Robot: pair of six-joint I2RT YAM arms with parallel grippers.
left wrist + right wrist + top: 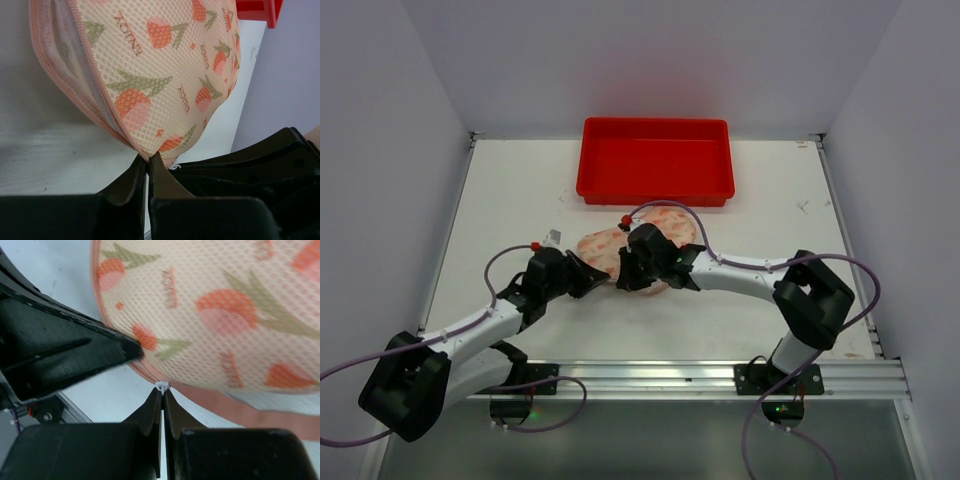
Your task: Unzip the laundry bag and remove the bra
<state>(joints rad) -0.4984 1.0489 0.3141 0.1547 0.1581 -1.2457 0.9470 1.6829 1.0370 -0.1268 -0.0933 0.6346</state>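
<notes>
The laundry bag (672, 222), cream mesh with a salmon tulip print and a pink zip rim, lies mid-table in front of the red tray. My left gripper (607, 277) comes in from the left and is shut on the bag's near edge: in the left wrist view the gripper (148, 158) pinches the pink seam of the bag (165, 75). My right gripper (625, 276) reaches in from the right. In the right wrist view that gripper (162, 390) is shut on the small white zip pull (162, 386) at the rim of the bag (225, 315). The bra is hidden.
The red tray (655, 190) stands at the back of the table, just behind the bag; its corner (260, 11) shows in the left wrist view. Both grippers sit close together at the bag's near-left end. White walls close in the sides.
</notes>
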